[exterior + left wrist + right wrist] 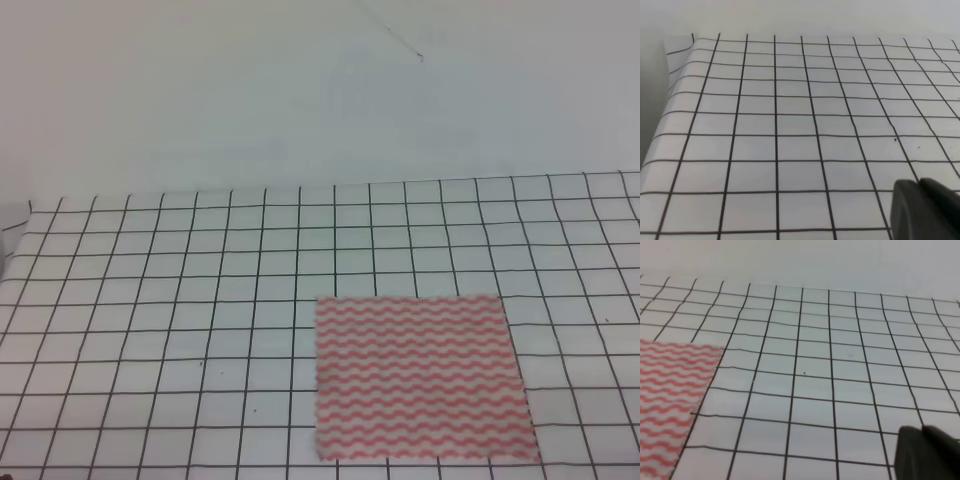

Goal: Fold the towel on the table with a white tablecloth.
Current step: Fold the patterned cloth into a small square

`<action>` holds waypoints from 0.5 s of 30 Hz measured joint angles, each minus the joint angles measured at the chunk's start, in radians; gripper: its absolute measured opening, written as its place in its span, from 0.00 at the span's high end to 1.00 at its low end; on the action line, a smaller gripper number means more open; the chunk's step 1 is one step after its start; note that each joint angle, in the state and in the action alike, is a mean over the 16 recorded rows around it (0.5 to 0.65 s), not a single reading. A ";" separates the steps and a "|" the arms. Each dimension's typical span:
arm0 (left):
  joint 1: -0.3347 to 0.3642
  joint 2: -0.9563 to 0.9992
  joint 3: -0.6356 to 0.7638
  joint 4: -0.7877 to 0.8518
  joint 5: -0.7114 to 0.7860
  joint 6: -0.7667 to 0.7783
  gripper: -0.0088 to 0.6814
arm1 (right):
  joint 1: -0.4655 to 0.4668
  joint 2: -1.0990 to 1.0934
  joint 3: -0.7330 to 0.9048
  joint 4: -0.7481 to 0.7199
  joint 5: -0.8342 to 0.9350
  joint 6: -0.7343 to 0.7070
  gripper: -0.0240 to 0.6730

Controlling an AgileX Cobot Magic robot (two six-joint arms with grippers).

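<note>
- Left gripper (925,210): only a dark tip shows at the lower right of its wrist view, over bare white tablecloth (150,300); opening cannot be told.
- Right gripper (927,452): likewise a dark tip, well right of the towel (418,378); opening cannot be told.
- Towel: flat, unfolded on the counter (80,400), near its front edge.

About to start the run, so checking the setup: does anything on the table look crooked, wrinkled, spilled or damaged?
Nothing stands out. The towel lies flat and unfolded on the white tablecloth, its edges roughly following the grid lines. No spills or tears show. The tablecloth only curves down at the far left corner.
</note>
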 joint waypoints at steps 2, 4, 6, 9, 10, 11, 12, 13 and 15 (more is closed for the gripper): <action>0.000 0.001 -0.002 0.000 -0.001 0.000 0.99 | 0.000 0.000 0.000 0.000 0.000 0.000 0.97; 0.000 0.004 -0.004 0.000 -0.001 0.000 0.99 | 0.000 0.000 0.000 0.000 0.000 0.000 0.97; 0.000 0.006 -0.004 0.000 -0.001 0.000 0.99 | 0.000 0.000 0.000 0.000 0.000 0.000 0.97; 0.000 0.003 0.000 0.000 -0.002 0.000 0.99 | 0.000 0.000 0.000 0.000 0.000 0.000 0.97; 0.000 0.003 0.000 0.000 -0.002 0.000 0.99 | 0.000 0.000 0.000 0.000 0.000 0.000 0.97; 0.000 0.001 0.000 0.000 -0.003 0.000 0.99 | 0.000 0.000 0.000 0.000 0.000 0.000 0.97; 0.000 0.001 0.000 0.000 -0.003 0.000 0.99 | 0.000 0.000 0.000 0.000 0.000 0.000 0.97; 0.000 0.000 0.000 0.000 -0.003 0.000 0.99 | 0.000 0.000 0.000 0.000 0.000 0.000 0.97; 0.000 0.000 0.000 0.000 -0.003 0.000 0.99 | 0.000 0.000 0.000 0.000 -0.001 0.000 0.97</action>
